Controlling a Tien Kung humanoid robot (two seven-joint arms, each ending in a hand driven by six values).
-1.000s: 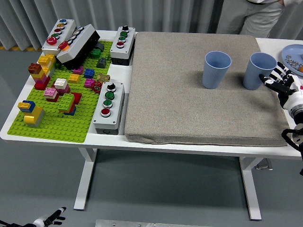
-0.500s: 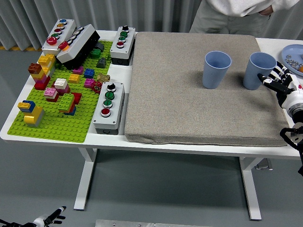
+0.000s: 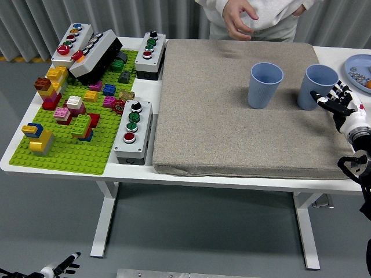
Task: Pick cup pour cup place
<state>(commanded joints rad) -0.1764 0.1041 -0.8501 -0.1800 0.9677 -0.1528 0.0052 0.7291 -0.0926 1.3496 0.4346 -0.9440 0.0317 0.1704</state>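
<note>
1. Cups stand upright on the grey mat (image 3: 232,116) that covers the right part of the table (image 3: 342,55): the right cup (image 3: 316,87) toward the mat's far right, the left cup (image 3: 265,85) near it on its left, the two apart.
2. Right robot hand (image 3: 338,102) sits just beside the right cup, fingers spread and holding nothing; whether a fingertip touches the wall I cannot tell.
3. Left robot hand (image 3: 61,267) rests low at the near left, off the table.
4. A person's hand (image 3: 237,20) hovers at the far edge.
5. Picking looks like the step in hand; next, the fingers need to wrap the cup before lifting.
</note>
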